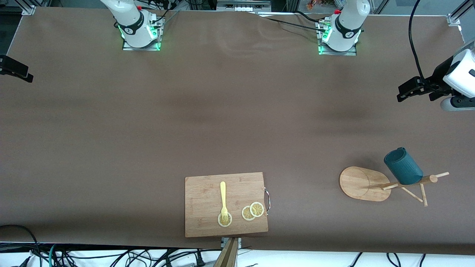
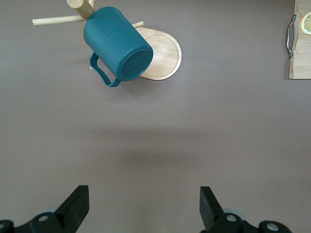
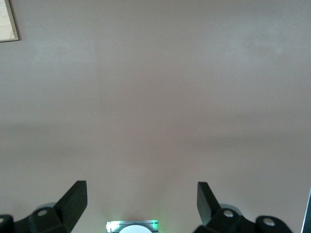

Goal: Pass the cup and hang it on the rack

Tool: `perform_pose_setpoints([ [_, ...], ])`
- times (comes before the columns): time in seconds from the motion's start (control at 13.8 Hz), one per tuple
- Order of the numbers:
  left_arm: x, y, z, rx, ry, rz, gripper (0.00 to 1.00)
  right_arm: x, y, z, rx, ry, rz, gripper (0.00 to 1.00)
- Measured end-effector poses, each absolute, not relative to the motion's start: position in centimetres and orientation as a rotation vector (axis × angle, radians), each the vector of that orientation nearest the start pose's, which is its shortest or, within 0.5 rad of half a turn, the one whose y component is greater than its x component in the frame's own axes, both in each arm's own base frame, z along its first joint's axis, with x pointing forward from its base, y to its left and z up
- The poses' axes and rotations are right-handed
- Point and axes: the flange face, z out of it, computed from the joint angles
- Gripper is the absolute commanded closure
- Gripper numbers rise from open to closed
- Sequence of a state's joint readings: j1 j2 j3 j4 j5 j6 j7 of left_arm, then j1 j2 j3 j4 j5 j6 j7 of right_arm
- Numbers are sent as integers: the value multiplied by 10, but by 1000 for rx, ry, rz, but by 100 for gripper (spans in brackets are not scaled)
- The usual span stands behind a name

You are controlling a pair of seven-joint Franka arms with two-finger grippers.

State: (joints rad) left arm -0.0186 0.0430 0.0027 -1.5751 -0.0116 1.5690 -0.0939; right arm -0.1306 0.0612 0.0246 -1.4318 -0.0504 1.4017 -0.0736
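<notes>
The dark teal cup [image 1: 402,167] hangs tilted on a peg of the bamboo rack [image 1: 360,183], which stands near the left arm's end of the table. In the left wrist view the cup [image 2: 119,51] shows its bottom and side handle, with the rack's oval base [image 2: 165,58] under it. My left gripper [image 1: 404,92] hovers open and empty over bare table, apart from the rack; its view shows the same, the gripper [image 2: 144,204] holding nothing. My right gripper [image 1: 22,72] waits open at the right arm's end; in its own view the gripper [image 3: 142,201] is empty.
A rectangular wooden cutting board [image 1: 204,218] lies near the front camera's edge of the table, carrying a yellow fork [image 1: 223,198] and lemon slices [image 1: 253,211]. The board's edge shows in the left wrist view [image 2: 301,53] and the right wrist view [image 3: 7,22].
</notes>
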Motion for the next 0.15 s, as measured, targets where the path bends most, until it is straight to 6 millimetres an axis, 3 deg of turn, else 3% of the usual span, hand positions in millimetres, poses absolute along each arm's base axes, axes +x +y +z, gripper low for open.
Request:
perform_pose_setpoints([
  [0.15, 567, -8, 597, -3158, -135, 78, 0, 552, -65, 641, -3178, 61, 151, 0],
])
